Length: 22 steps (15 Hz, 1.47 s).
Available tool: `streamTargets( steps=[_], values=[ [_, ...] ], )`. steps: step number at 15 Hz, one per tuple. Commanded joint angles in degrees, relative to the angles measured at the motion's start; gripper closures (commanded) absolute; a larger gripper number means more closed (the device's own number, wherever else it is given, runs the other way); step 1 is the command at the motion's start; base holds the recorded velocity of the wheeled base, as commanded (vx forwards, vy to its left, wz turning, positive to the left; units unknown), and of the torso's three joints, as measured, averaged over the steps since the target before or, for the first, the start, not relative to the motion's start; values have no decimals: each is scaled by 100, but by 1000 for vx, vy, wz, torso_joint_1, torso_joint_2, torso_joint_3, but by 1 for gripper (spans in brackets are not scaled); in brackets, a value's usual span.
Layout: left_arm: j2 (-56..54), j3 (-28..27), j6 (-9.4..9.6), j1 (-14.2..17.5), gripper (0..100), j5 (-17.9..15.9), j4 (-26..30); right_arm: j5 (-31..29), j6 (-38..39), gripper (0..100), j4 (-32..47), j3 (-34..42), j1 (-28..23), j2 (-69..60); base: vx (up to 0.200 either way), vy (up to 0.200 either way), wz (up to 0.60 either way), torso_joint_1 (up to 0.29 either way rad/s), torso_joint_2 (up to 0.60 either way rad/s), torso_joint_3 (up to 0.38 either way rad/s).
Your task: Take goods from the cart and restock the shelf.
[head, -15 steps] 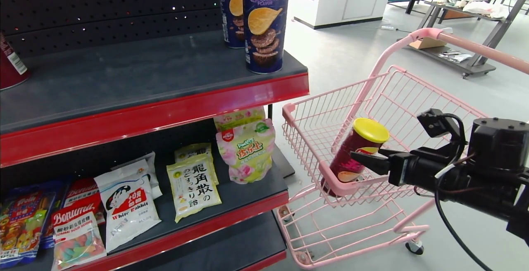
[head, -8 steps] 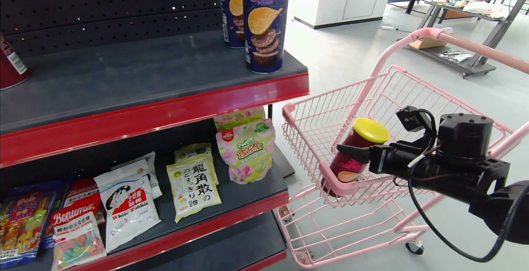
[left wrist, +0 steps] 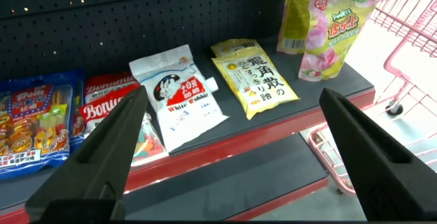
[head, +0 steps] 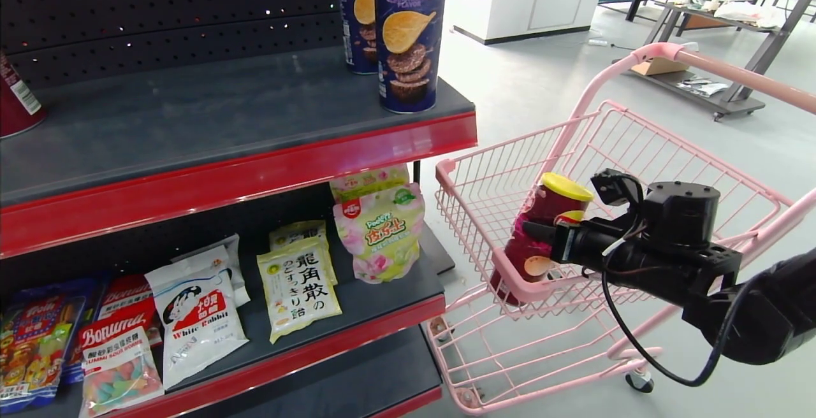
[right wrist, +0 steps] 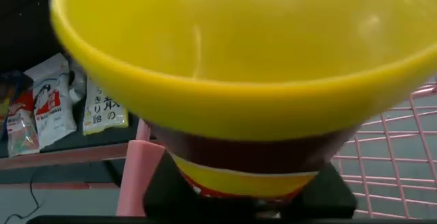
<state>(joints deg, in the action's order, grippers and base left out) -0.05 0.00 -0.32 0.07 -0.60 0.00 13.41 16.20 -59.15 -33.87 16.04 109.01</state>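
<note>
A dark red chips can [head: 534,253] with a yellow lid [head: 566,187] stands tilted in the front corner of the pink cart [head: 510,144]. My right gripper [head: 542,233] is inside the basket, shut on the can just below the lid. In the right wrist view the can [right wrist: 239,60] is very close, with the gripper [right wrist: 246,197] on either side of its body. My left gripper [left wrist: 232,149] hangs open and empty in front of the lower shelf [left wrist: 273,125]. The upper shelf [head: 191,112] has a wide bare stretch.
Two tall blue chips cans [head: 408,36] stand at the upper shelf's right end, and a red can [head: 16,102] at its left edge. Several snack bags [head: 197,316] lie on the lower shelf. The cart's handle [head: 733,77] rises at the right.
My right arm has moved left into the cart and its gripper has closed on the can. The can now stands more upright, its lid shifted up and slightly left.
</note>
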Motion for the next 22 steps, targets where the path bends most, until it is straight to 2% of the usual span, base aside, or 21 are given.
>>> streamTargets(
  steps=[1,3,5,7,10,13,15,18,22],
  values=[
    [5,0,-3,1,0,7,0,4,-12,100,0,-50,-13,24,0,0,0,0,0,0],
    [5,0,-3,1,0,-2,0,-5,-108,100,61,-199,-84,-266,0,0,0,0,0,0],
    [5,0,-3,1,0,-2,0,4,-565,100,738,-867,-409,-829,0,0,0,0,0,0],
    [14,0,-12,1,0,-2,0,4,-601,100,2180,-1720,-585,-1681,0,0,0,0,0,0],
    [5,0,-21,1,0,-2,0,4,-750,100,4386,-2599,-550,-2876,0,0,0,0,0,0],
    [5,0,-12,1,0,-2,0,74,-1154,100,5616,-2827,-145,-3843,0,0,0,0,0,0],
    [5,0,-21,1,0,-28,0,83,-1154,100,5704,-2520,259,-4054,0,0,0,0,0,0],
    [5,0,-21,1,0,-28,0,-5,-1225,100,5590,-1957,470,-4151,0,0,0,0,0,0],
    [5,0,-12,1,0,-28,0,30,-1225,100,5686,-1861,918,-4098,0,0,0,0,0,0]
  ],
)
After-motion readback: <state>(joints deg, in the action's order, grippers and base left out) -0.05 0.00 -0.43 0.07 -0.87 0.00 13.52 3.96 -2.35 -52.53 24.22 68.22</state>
